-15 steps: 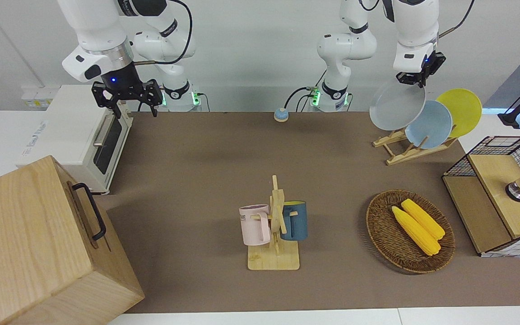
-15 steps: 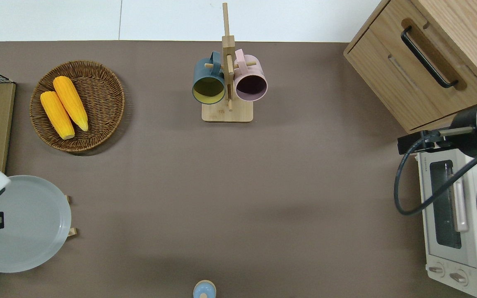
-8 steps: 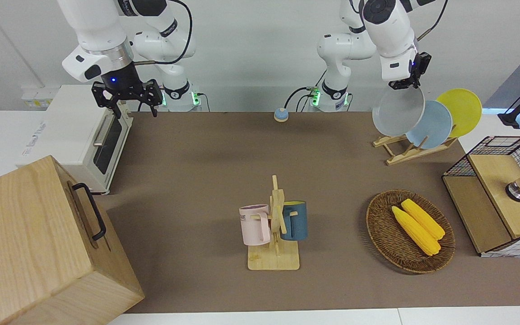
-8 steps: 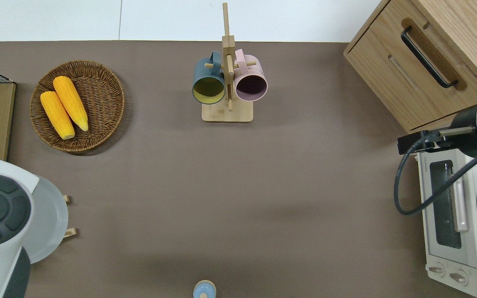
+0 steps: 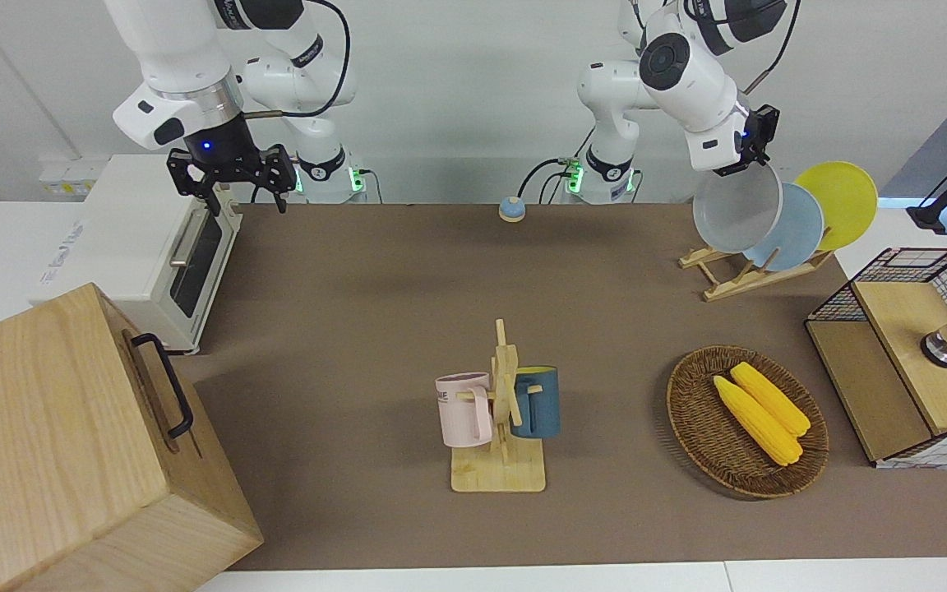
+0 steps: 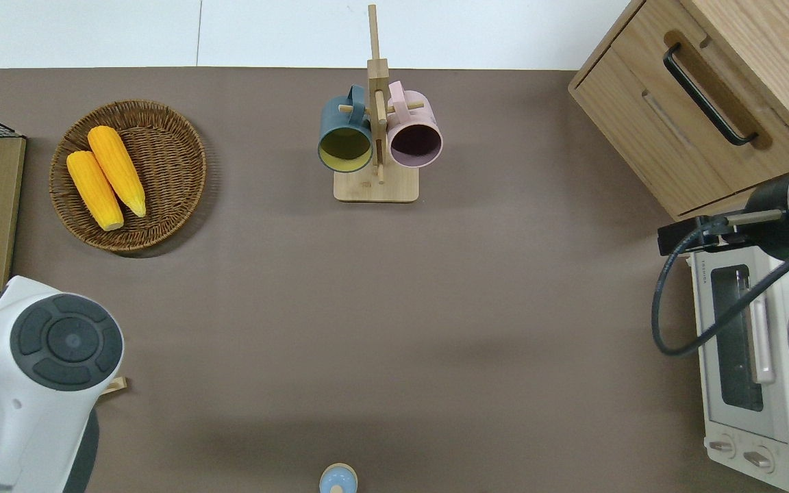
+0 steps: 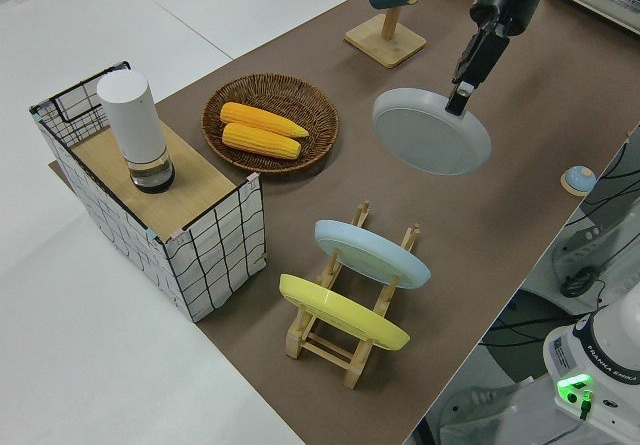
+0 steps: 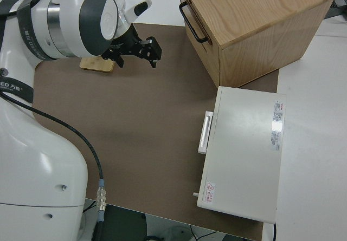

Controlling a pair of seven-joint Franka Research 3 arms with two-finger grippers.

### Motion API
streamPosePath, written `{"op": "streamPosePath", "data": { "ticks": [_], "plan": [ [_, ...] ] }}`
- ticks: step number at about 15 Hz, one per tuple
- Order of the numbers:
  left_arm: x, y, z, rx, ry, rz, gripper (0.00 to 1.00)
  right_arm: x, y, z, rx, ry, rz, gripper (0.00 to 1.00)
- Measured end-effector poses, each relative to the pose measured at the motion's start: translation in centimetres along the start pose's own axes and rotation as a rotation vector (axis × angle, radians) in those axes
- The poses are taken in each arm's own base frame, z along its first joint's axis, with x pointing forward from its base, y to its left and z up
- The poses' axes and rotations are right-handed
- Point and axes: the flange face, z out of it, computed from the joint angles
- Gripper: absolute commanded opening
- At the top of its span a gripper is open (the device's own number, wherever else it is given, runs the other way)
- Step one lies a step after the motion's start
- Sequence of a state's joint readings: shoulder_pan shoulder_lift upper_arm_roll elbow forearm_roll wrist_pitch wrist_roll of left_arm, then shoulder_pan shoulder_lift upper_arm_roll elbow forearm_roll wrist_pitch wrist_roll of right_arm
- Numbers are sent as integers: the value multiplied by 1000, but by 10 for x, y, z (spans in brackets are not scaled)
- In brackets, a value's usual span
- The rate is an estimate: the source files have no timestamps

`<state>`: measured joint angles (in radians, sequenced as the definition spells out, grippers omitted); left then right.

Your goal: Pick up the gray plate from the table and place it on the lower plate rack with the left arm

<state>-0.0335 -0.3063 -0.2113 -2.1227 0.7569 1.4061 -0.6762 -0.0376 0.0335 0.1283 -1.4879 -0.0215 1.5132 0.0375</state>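
Step in hand: carry to the rack. Left gripper (image 7: 462,100) has its jaws clamped on the rim of the gray plate (image 7: 432,131), which hangs tilted in the air, clear of the worktop (image 5: 375,329); in the front view it overlaps the blue plate (image 7: 372,253), but the side view shows them apart, so it is not seated. The arm hides the overhead view here, so what the plate is over can't be read. Rack (image 7: 340,340) sits near the robots at the left arm's end, with the blue plate in one slot and the yellow plate (image 7: 343,312) in the slot beside it, both leaning. The lowest slot looks free. Next move, as I judge it: stand the plate steeper, line its lower edge with that free slot, lower it between the pegs, then release; risk is knocking the blue plate. Small blue knob (image 5: 511,209) lies near the robots mid-worktop. Toaster oven (image 5: 145,247) at the right arm's end, door shut, inside not readable. Right arm parked, jaws spread wide, holding nothing (image 5: 231,177). Farther out: wire crate (image 7: 160,205) with a white cylinder (image 7: 132,130) on its wooden top; wicker basket (image 5: 691,411) holds two corn cobs (image 5: 761,418); mug stand (image 5: 500,444) carries a pink mug (image 5: 465,409) and a blue mug (image 5: 538,401); wooden box (image 5: 71,444) farthest, closed.
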Motion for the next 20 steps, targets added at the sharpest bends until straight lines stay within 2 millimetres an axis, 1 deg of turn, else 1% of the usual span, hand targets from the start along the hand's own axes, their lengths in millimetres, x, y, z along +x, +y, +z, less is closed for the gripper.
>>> {"op": "streamPosePath", "data": {
  "ticks": [5,12,16,20],
  "plan": [
    [-10,20,25,61,-1,-16,0,0,0,0,0,0,0,983],
    [-20,43,45,67,14,-27,0,0,0,0,0,0,0,983],
    [-25,57,62,86,44,-37,0,0,0,0,0,0,0,983],
    [-28,63,74,94,57,-36,0,0,0,0,0,0,0,983]
  ]
}}
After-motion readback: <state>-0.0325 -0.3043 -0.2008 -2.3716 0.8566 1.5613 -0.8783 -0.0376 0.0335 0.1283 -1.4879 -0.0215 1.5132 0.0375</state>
